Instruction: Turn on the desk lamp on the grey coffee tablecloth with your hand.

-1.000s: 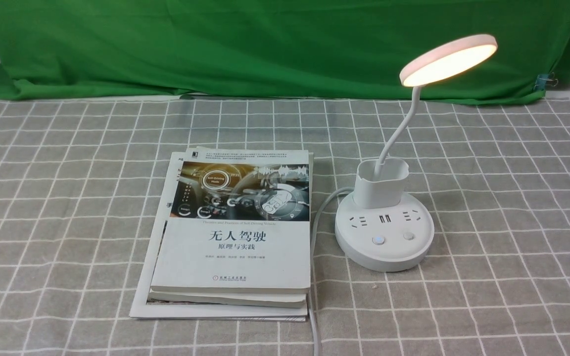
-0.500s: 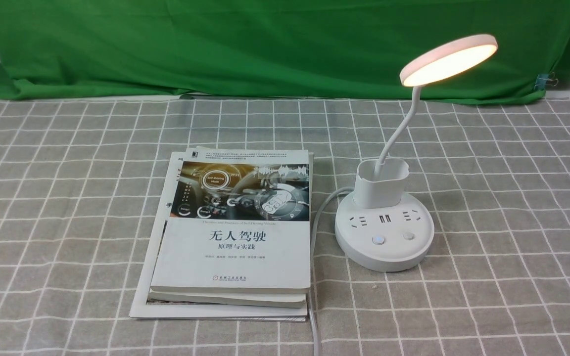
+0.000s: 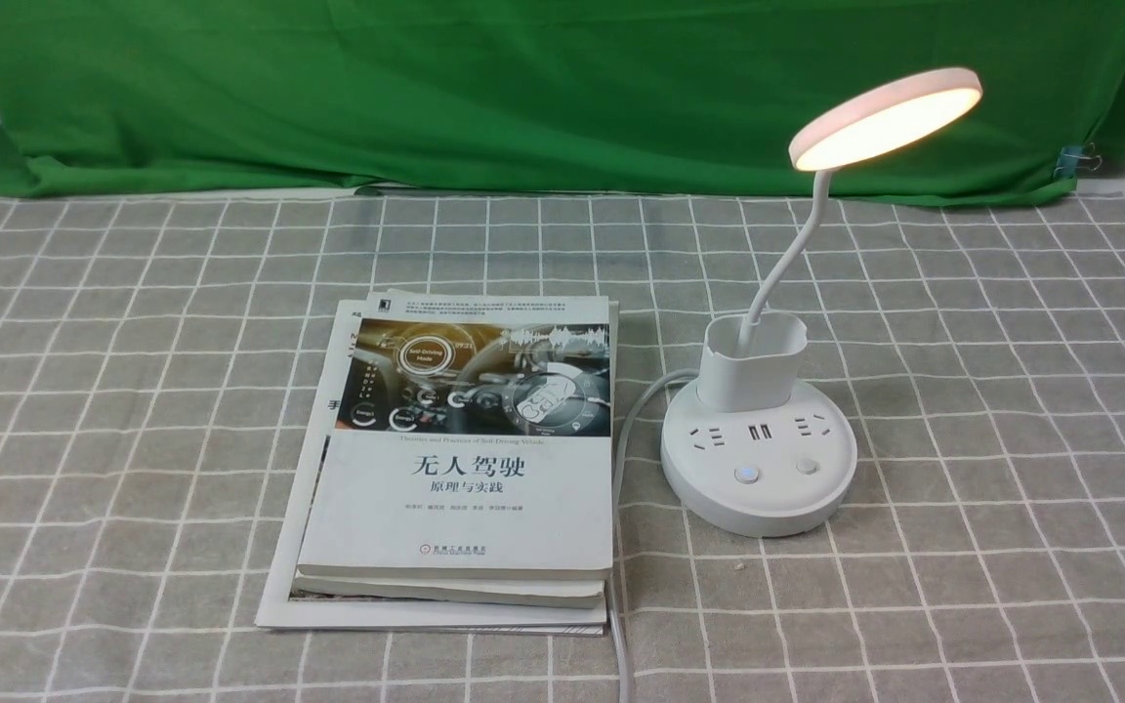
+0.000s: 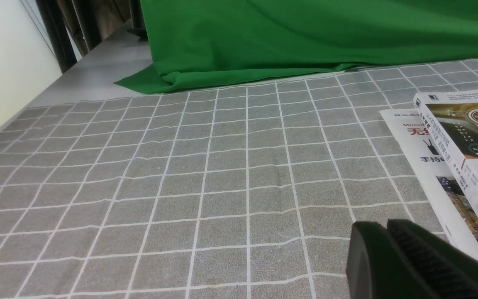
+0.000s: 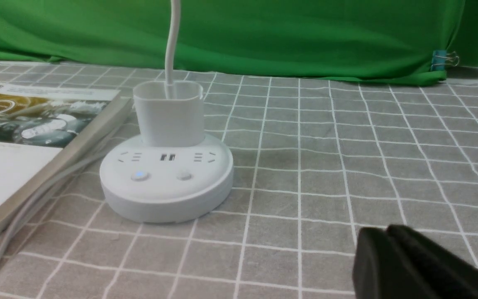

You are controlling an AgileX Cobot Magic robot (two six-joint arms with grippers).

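Observation:
The white desk lamp point(image 3: 760, 459) stands on the grey coffee tablecloth point(image 3: 1012, 410), right of centre. Its disc head point(image 3: 885, 117) glows warm white. The left button point(image 3: 746, 475) on its round base is lit. The lamp also shows in the right wrist view point(image 5: 166, 178), with its left button point(image 5: 140, 176) glowing blue. My right gripper point(image 5: 386, 232) is empty and just starting to open, low over the cloth, well apart from the base. My left gripper point(image 4: 384, 226) is shut and empty, over the cloth beside the books. Neither arm shows in the front view.
A stack of books point(image 3: 460, 469) lies left of the lamp, with the lamp's white cord point(image 3: 621, 459) running between them toward the front edge. A green cloth point(image 3: 523, 88) hangs along the back. A blue clip point(image 3: 1070, 161) holds it at the right.

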